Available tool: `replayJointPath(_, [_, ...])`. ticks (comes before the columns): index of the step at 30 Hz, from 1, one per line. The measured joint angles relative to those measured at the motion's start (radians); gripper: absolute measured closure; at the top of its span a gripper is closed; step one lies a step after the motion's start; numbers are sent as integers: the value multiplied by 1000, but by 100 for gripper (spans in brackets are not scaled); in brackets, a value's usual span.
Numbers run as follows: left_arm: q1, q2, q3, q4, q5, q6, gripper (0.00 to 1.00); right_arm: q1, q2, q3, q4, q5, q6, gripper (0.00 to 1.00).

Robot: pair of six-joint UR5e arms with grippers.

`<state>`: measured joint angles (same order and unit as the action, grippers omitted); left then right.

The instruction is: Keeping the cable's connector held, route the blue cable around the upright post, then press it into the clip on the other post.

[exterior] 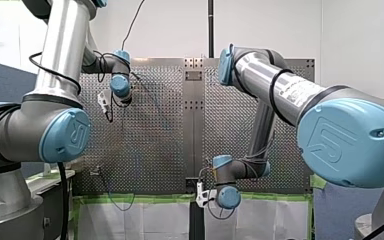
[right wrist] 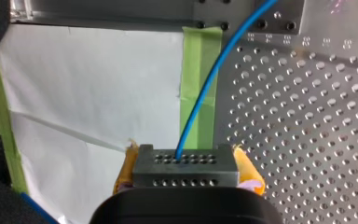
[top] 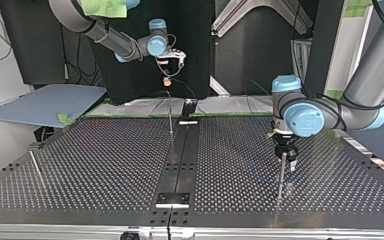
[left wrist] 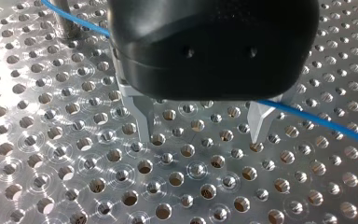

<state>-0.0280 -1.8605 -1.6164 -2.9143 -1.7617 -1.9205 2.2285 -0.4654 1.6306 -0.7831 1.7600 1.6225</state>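
In the right wrist view my right gripper is shut, its yellow pads on the grey connector block. The blue cable leaves the block ahead of the gripper. My left gripper hangs just over the perforated plate with its metal fingers open and nothing between the tips. The blue cable runs from an upright post past the base of one finger. In the top view my left gripper stands at the head of a thin post, and my right gripper is raised beyond the table's far edge.
A second thin post stands near the black centre strip, and a leaning rod sits at the top view's left. Green tape and white sheeting border the plate under my right gripper.
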Motion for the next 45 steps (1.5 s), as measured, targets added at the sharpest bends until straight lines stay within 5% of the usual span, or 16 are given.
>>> replayJointPath(16, [0,0,0,-4,0,-2,0,-19,-25,69,-68,9,1,100])
replayJointPath(28, [0,0,0,-7,-2,-6,0,-45,-117,163,-102,19,14,100])
replayJointPath(45, [-2,0,0,-6,-20,-7,0,-90,-256,235,-114,-19,20,100])
